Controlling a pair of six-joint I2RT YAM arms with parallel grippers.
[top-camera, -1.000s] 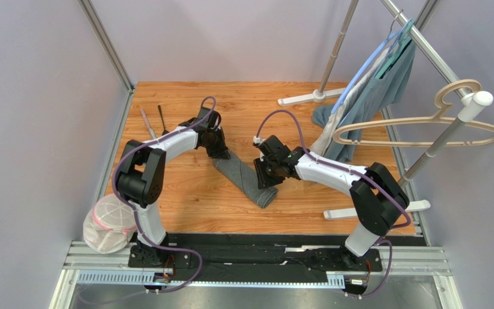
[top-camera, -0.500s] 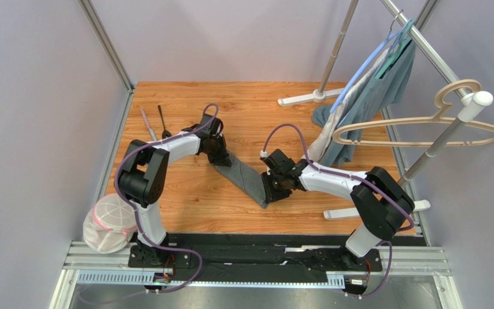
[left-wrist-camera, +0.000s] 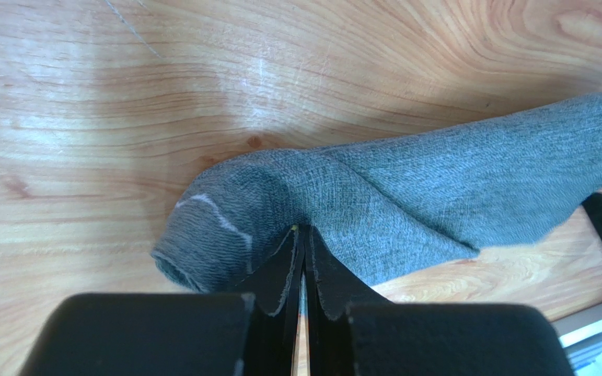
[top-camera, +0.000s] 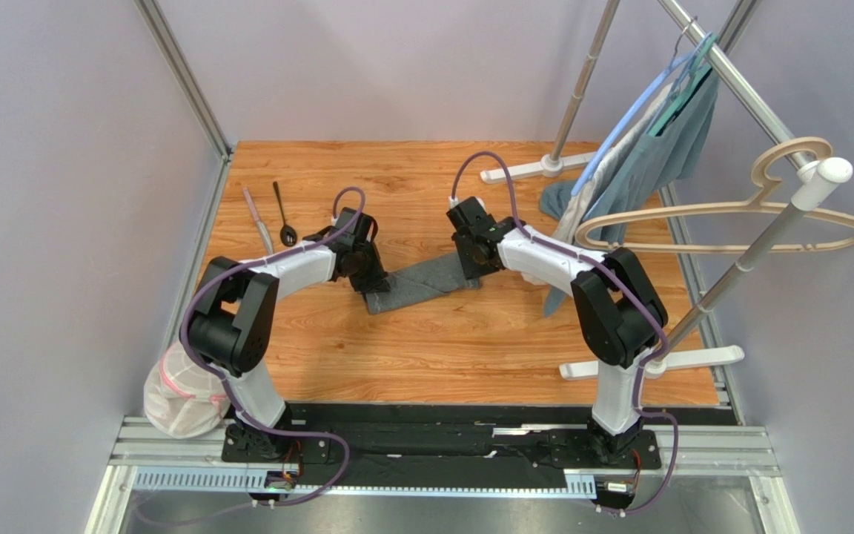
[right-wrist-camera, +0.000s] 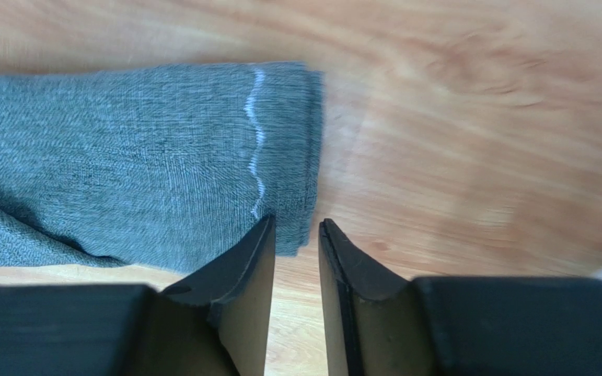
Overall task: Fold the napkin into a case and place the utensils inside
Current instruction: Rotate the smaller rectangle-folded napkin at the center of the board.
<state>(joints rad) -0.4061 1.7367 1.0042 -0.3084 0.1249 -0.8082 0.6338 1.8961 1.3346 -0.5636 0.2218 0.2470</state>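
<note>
We judge the step in hand to be the laying flat of the folded napkin (top-camera: 426,283), which lies as a narrow strip on the bench (top-camera: 454,356) between the two arms. The left claw (left-wrist-camera: 302,235) is pinched tight on a ridge of cloth at the strip's left end, where the fold bulges up. The right claw (right-wrist-camera: 296,223) stands narrowly parted just beside the stitched right end, with the cloth's end edge between its fingers, holding nothing. To do it well, we should lower the left end until the bulge flattens, then let go straight upward without dragging. The knife (top-camera: 256,218) and spoon (top-camera: 283,214) lie far left, side by side.
</note>
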